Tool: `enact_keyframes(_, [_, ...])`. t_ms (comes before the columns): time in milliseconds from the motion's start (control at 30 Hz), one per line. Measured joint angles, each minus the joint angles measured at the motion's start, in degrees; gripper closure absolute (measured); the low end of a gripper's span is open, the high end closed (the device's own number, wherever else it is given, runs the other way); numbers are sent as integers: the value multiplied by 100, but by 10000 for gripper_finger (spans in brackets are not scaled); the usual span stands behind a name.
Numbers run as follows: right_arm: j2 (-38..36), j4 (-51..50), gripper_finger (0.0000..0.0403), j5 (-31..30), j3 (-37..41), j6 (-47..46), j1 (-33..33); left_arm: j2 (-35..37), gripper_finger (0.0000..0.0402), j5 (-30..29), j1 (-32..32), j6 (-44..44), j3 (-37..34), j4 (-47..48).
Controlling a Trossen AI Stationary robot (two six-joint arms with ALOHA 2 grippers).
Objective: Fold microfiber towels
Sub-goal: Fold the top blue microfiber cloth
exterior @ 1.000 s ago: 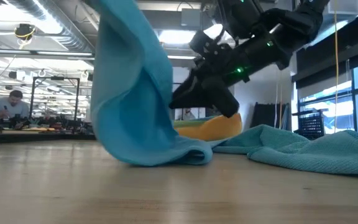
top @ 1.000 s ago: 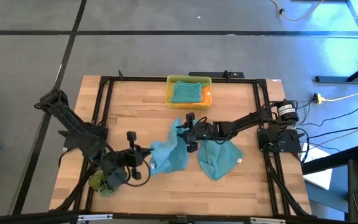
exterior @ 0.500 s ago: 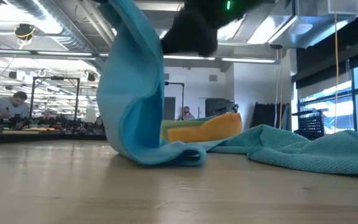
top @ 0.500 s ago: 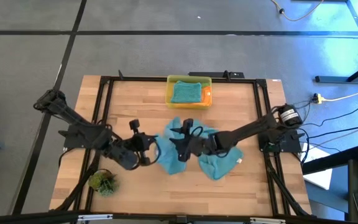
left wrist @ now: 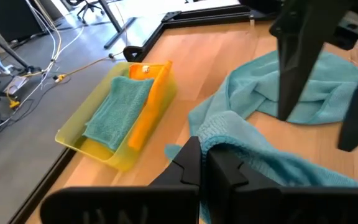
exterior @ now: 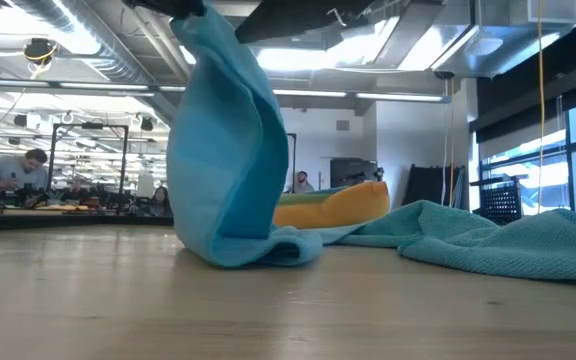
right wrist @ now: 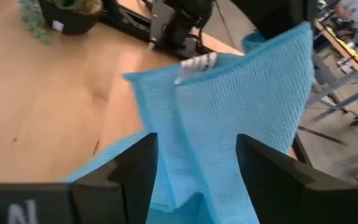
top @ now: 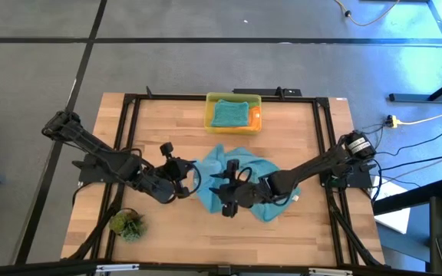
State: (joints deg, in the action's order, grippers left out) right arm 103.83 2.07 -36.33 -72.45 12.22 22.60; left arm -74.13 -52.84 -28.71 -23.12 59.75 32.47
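Note:
A bright blue microfiber towel (top: 215, 175) stands drawn up in a peak near the table's middle, its lower folds (exterior: 258, 248) on the wood. My left gripper (left wrist: 205, 155) is shut on its top, coming from the table's left (top: 190, 181). My right gripper (top: 225, 188) is open, reaching in from the right above the towel; the cloth (right wrist: 229, 106) shows between its spread fingers. A second teal towel (top: 273, 196) lies crumpled to the right. The yellow bin (top: 233, 113) holds a folded teal towel and an orange one. My left gripper pinches a bunched corner of the blue towel (left wrist: 221, 132) between its two shut fingers, coming in slanting downward from the table's left. The towel hangs below the fingers, slack, its lower part resting on the table. My right gripper: I cannot tell whether its open fingers touch the cloth.
A small green plant (top: 127, 225) sits at the near left corner. The black frame rails (top: 129, 138) run along the table's sides. Bare wood shows along the near edge (top: 229, 238) and at the far left.
My left gripper has carried its held corner toward the table's right and far side, so the blue towel stands more upright and bunched. My right gripper has risen and swung toward the near edge, leaving the low view upward.

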Motion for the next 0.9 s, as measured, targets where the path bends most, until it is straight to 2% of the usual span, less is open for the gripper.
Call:
enact_keyframes(233, [58, 190, 185, -322, 18, 76, 63, 0, 401, -15, 10, -79, 0, -57])
enact_keyframes(433, [464, 705, 185, -519, 20, 654, 31, 0, 401, -20, 149, -47, -2, -335])
enact_keyframes(667, [714, 847, 185, -1819, 27, 990, 61, 0, 401, 96, 249, -49, -2, -345])
enact_keyframes(900, [723, 958, 185, -1955, 27, 1016, 50, 0, 401, 130, 249, -49, -2, -350])
